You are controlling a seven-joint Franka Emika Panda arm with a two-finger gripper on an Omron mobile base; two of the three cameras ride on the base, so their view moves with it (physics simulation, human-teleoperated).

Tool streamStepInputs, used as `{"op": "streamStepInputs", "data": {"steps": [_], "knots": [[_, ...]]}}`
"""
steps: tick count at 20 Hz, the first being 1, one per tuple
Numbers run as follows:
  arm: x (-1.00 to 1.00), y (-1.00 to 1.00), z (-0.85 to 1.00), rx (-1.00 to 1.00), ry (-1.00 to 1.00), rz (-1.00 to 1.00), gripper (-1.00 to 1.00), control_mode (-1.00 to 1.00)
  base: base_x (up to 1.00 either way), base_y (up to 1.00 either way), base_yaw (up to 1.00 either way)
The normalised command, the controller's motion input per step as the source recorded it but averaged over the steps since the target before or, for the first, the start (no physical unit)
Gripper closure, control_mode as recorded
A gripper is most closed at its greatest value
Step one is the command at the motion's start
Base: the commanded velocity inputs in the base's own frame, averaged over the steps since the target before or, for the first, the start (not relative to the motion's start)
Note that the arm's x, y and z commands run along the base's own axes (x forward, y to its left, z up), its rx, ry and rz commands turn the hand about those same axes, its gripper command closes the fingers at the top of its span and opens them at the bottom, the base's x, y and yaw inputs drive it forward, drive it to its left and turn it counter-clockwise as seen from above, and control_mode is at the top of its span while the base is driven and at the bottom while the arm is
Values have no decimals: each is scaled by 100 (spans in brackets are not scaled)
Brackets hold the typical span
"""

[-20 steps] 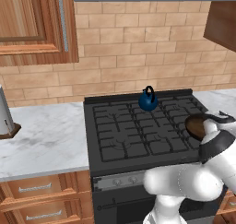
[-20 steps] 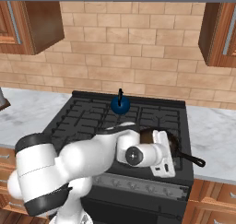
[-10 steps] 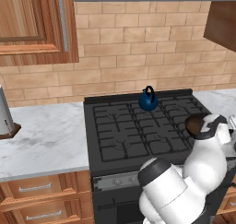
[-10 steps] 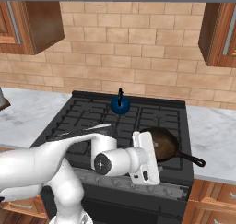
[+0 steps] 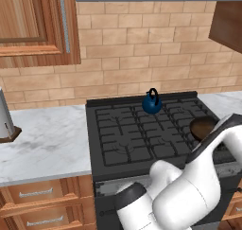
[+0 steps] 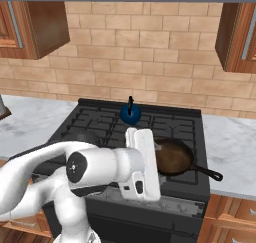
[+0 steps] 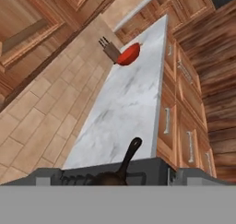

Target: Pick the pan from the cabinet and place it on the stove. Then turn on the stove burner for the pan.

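Black cast-iron grates cover the stove (image 6: 190, 132), and the pan (image 6: 172, 156) sits on its near right burner, long handle pointing right and toward the near edge. A small blue kettle (image 6: 130, 115) stands at the far middle of the grates, well apart from the pan. In the right base view the white arm crosses in front of the stove, hiding the pan's left rim; the left base view shows just a sliver of the pan (image 5: 203, 127) behind the arm, plus the cabinet (image 5: 38, 25) upper left, door closed. The hand view looks along the marble table (image 7: 124, 108) right of the stove, showing the pan handle (image 7: 130, 157), a red bowl (image 7: 128, 54) and a knife block (image 7: 110, 50) at the far end. Jaws stand wide apart, empty.
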Motion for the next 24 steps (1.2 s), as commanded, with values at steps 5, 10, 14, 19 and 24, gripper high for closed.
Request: {"op": "streamStepInputs", "data": {"steps": [5, 10, 14, 19, 24], "knots": [[-71, 50, 20, 13, -2, 10, -100, -100, 0, 0, 0], [-55, 10, -1, 38, -16, 25, -100, -100, 0, 0, 0], [-47, 6, 1, 43, -15, 23, -100, -100, 0, 0, 0], [-34, 10, 0, 48, -6, 9, -100, -100, 0, 0, 0], [-13, 12, 0, 56, -7, -1, -100, -100, 0, 0, 0]]}}
